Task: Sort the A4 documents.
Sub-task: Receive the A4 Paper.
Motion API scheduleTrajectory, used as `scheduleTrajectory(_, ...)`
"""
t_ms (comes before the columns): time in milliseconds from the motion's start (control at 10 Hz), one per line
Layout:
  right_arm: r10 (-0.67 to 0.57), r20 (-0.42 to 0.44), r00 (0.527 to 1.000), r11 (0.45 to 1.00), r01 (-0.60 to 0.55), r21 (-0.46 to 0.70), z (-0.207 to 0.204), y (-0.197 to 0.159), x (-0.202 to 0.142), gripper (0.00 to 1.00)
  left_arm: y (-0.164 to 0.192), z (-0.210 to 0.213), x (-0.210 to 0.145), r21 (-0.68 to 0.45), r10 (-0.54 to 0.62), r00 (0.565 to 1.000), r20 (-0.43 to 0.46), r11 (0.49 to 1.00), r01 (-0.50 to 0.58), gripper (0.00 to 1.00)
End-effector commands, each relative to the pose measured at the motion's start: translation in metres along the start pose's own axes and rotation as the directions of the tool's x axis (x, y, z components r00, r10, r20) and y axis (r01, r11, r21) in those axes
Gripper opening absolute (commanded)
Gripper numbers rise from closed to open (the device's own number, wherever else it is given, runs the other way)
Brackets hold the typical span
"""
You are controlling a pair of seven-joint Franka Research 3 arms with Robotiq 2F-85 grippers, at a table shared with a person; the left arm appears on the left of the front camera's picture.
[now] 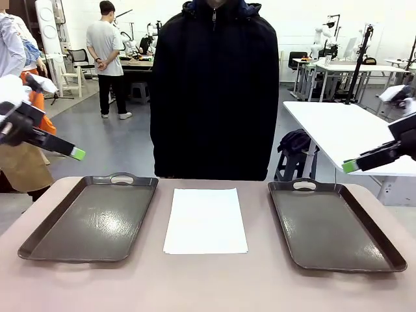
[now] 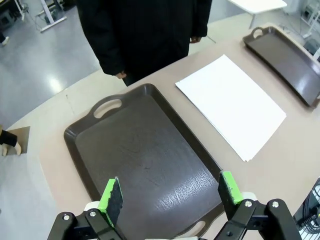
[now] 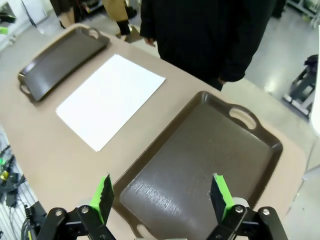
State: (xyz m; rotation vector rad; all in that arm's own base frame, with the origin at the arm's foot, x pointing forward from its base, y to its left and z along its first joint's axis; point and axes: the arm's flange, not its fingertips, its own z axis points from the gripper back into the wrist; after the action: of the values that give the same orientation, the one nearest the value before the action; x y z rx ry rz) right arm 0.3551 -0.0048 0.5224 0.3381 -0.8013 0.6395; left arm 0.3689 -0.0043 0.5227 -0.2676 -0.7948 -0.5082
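Squarely between trays (image 1: 91, 218); documents (image 1: 205, 220)

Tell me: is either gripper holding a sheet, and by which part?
Nothing is held: left gripper and right gripper are open and empty; the sheets lie untouched on the table.

Left arm (image 1: 26, 130) enters from the left edge, held aloft, its left claw (image 1: 77, 154) pointing inward and slightly down. Right arm (image 1: 406, 140) mirrors it from the right edge, with the right claw (image 1: 351, 166) angled likewise. Both claws stand with jaws spread wide and empty, green pads (image 2: 111, 196) facing one another.
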Motion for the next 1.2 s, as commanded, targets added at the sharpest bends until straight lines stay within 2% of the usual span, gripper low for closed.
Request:
scheduleTrajectory(0,0.013,0.05,0.999,1.0,-0.013,0.013,0.013,0.021,-0.045,1.0,-0.011,0.007,-0.055,-0.024,0.013,0.999,0.033,1.0,-0.012,1.0)
scheduleTrajectory(800,-0.019,0.056,0.998,1.0,0.018,0.017,0.006,0.014,-0.047,1.0,-0.008,0.0,-0.04,-0.078,-0.02,1.0,-0.012,0.997,0.019,1.0)
scheduleTrajectory(900,-0.034,0.042,0.999,0.999,0.034,0.001,0.021,-0.011,-0.007,1.0,0.006,0.005,-0.006,-0.032,-0.003,1.0,0.0,0.999,0.003,1.0)
scheduleTrajectory(1100,-0.034,0.042,0.999,0.999,0.034,0.001,0.021,-0.011,-0.007,1.0,0.006,0.005,-0.006,-0.032,-0.003,1.0,0.0,0.999,0.003,1.0)
